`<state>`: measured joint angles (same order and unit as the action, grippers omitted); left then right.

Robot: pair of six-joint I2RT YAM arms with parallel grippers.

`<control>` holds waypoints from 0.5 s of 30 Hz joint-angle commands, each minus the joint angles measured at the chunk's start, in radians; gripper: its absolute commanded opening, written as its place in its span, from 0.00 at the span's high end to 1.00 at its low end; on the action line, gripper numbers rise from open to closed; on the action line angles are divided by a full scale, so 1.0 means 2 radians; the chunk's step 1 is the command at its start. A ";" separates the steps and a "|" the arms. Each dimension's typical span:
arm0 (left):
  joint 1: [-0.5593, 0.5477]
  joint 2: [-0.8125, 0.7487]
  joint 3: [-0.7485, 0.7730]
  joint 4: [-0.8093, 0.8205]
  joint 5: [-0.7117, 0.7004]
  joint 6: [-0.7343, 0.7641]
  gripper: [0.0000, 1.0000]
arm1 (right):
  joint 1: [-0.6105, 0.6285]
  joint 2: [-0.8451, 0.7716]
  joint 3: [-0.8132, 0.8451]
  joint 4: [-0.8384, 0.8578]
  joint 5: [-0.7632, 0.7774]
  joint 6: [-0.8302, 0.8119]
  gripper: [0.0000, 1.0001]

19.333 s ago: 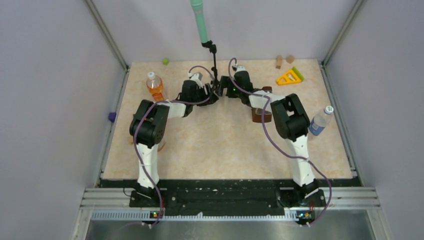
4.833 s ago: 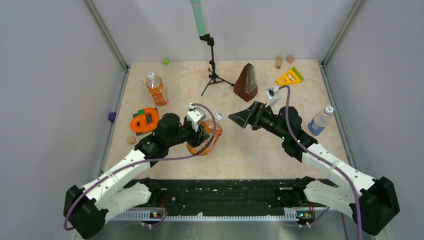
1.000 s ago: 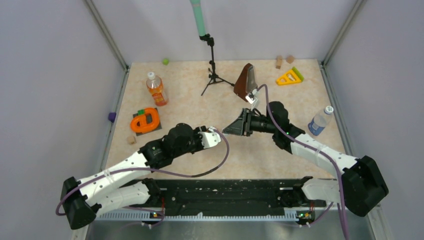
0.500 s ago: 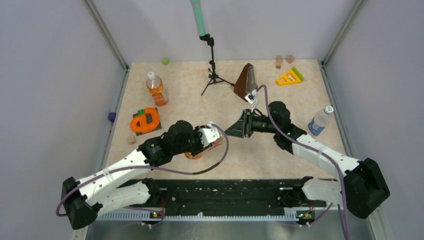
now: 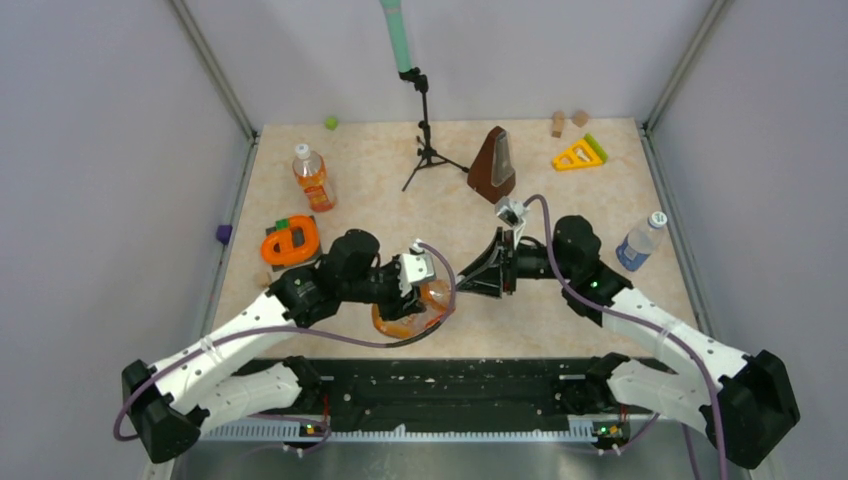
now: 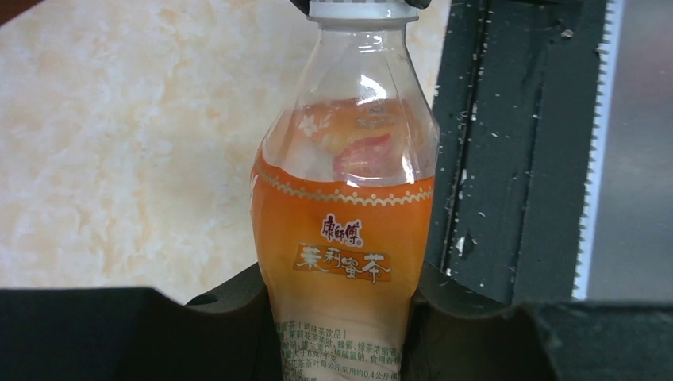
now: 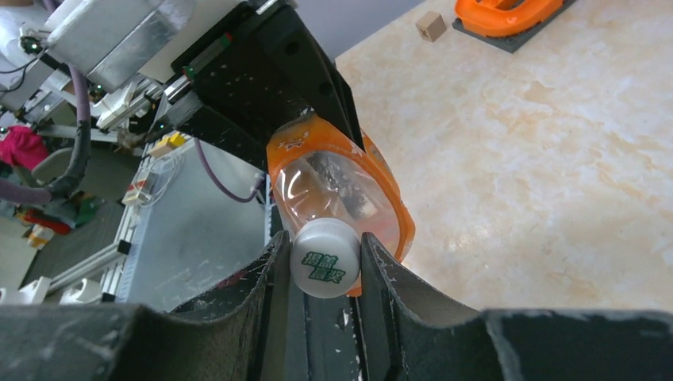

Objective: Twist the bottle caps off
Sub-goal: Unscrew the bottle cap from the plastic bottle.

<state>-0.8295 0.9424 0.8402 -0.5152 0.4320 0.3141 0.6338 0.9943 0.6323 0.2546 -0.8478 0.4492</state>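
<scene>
**Orange-labelled squat bottle (image 5: 408, 312) gripped at body and cap**

In the top view the squat bottle is found toward 7 o'clock of the table (image 5: 370, 200), close to the near edge. It is tilted, with its neck pointed toward 2 o'clock. Its base is held clear of the table.

The left gripper (image 5: 400, 295) is clamped on the lower body of the bottle. In the left wrist view its black fingers (image 6: 230, 305) are seen pressed against both sides of the label, at 9 and 3 o'clock.

The right gripper (image 5: 475, 282) is brought in from the bottle's 2 o'clock. Its jaws are narrowed onto the white cap (image 7: 324, 258), which is printed in green and seated on the neck. In the right wrist view the pads (image 7: 268, 290) are seen touching the cap at 9 and 3 o'clock.

A slim orange bottle (image 5: 312, 180) is stood at 10 o'clock, with the slim bottle's cap (image 5: 301, 151) on it. A clear bottle (image 5: 636, 248) with a blue label is placed at 3 o'clock, by the right edge, with the clear bottle's cap (image 5: 657, 218) on it. Both are well apart from either gripper.

A brown metronome (image 5: 494, 165) is seen at 1 o'clock, apart from the right arm.
</scene>
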 commanded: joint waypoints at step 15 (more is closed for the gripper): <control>-0.002 -0.004 -0.035 0.105 -0.088 0.045 1.00 | 0.020 -0.039 -0.022 0.038 0.194 0.053 0.20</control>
<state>-0.8322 0.9726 0.8036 -0.4088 0.3607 0.3367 0.6662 0.9688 0.5995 0.2840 -0.7132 0.4515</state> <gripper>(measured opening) 0.405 0.771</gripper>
